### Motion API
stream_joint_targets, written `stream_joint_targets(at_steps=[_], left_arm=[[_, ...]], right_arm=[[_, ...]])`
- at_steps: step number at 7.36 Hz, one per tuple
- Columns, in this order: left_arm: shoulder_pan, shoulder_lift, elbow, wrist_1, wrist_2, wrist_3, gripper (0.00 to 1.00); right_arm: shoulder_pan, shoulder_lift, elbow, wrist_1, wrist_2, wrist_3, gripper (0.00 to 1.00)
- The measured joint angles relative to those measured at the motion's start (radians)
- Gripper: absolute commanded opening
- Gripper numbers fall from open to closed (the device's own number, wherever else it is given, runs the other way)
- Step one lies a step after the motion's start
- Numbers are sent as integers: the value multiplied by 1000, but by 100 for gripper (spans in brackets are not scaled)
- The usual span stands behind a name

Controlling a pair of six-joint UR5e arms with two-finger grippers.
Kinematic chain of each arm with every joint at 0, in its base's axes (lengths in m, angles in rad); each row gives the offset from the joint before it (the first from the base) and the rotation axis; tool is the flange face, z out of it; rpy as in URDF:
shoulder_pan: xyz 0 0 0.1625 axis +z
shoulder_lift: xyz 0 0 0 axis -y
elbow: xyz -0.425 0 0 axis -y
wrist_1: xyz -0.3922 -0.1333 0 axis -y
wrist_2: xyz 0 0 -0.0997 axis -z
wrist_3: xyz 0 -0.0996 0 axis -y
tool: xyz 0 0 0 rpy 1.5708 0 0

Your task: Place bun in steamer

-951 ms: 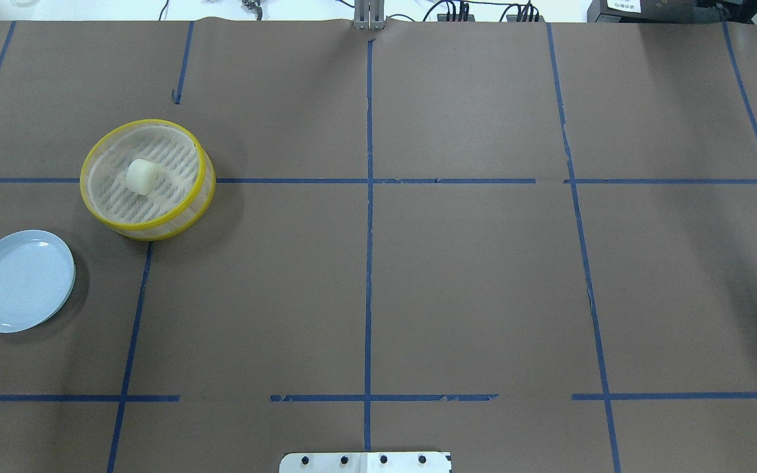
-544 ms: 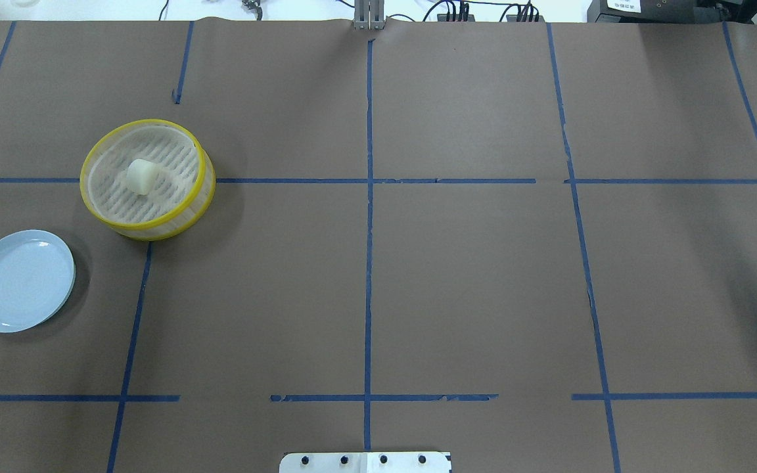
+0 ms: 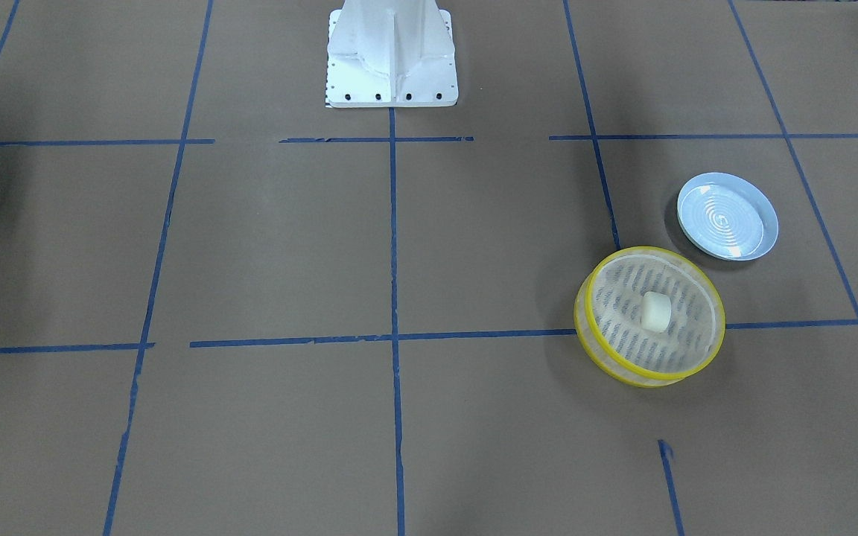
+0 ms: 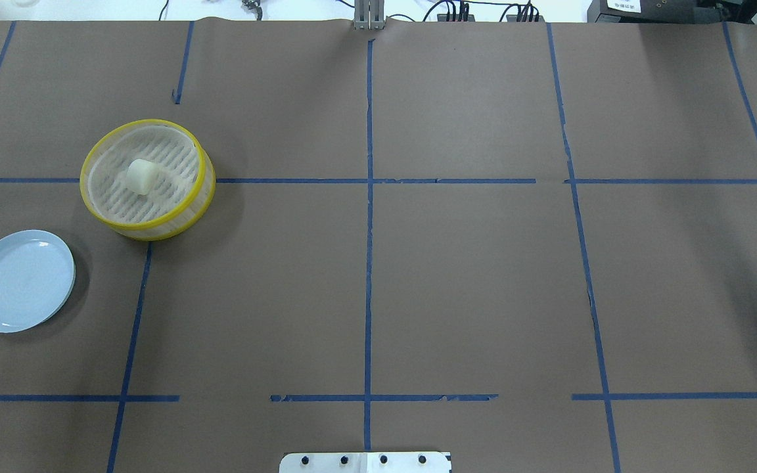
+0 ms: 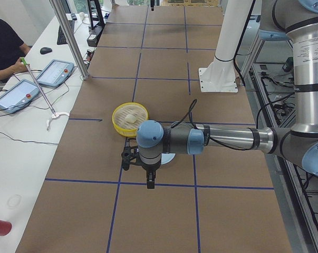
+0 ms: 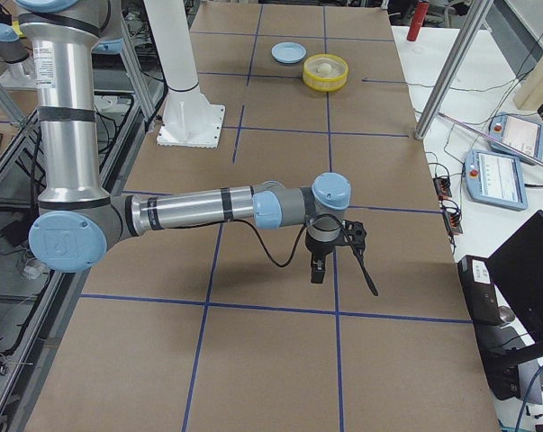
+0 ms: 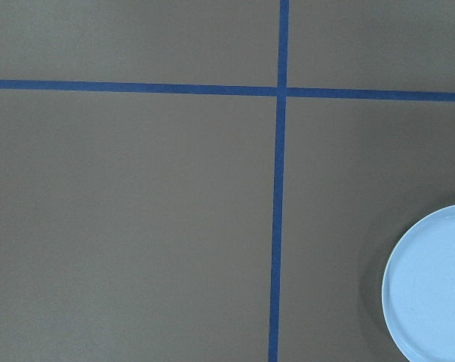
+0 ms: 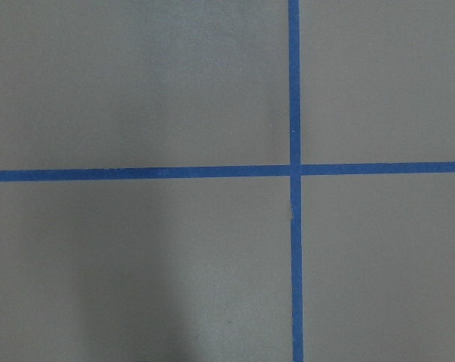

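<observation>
The cream-white bun [image 4: 140, 176] lies on the slotted base of the yellow-rimmed steamer [image 4: 175, 226] at the table's left. It shows there too in the front view [image 3: 655, 310] and the two side views [image 5: 130, 117] [image 6: 325, 65]. The left gripper [image 5: 143, 169] hangs over the table beside the blue plate, nearer than the steamer; I cannot tell if it is open or shut. The right gripper [image 6: 341, 252] hangs over the far right end of the table, far from the steamer; I cannot tell its state either. Neither gripper shows in the overhead or front views.
A pale blue ridged plate [image 4: 20, 280] with nothing on it sits near the steamer towards the robot; its edge shows in the left wrist view [image 7: 435, 294]. Blue tape lines cross the brown table cover. The robot's white base [image 3: 392, 52] stands at the table's near middle edge.
</observation>
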Motion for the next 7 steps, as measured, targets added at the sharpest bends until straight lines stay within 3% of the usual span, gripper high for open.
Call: stream_joint_targets(at_steps=[7], left_arm=[[-2,-3,9,-1,0,0,100]], right_arm=[[0,0,0,0,0,0,100]])
